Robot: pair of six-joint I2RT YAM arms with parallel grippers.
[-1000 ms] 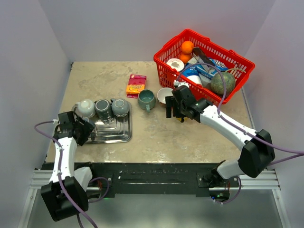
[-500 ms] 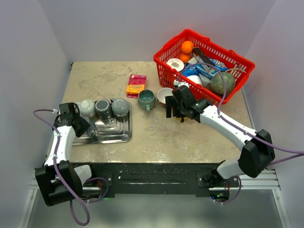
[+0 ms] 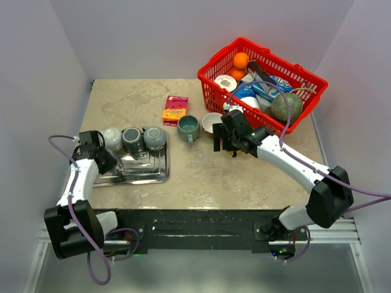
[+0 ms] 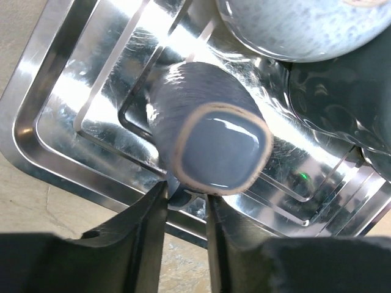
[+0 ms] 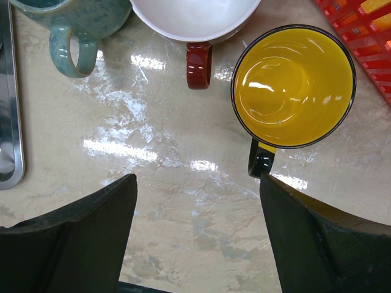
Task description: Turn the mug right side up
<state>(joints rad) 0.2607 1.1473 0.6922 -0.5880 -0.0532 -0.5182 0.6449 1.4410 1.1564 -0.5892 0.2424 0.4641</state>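
Note:
A pale speckled mug stands upside down at the left end of the steel tray. A blue-grey mug stands upside down at my left gripper. The jaws have narrowed onto that mug's small handle, and a pale sliver of it shows between the fingers. My right gripper hangs open over bare table, with nothing between its fingers.
Two more grey mugs share the tray. A teal mug, a white red-handled mug and a yellow-lined black mug stand upright mid-table. A red basket sits back right, a snack packet to its left.
My left gripper shifted slightly at the blue-grey mug's handle, and its jaws narrowed onto it. The right arm stayed still.

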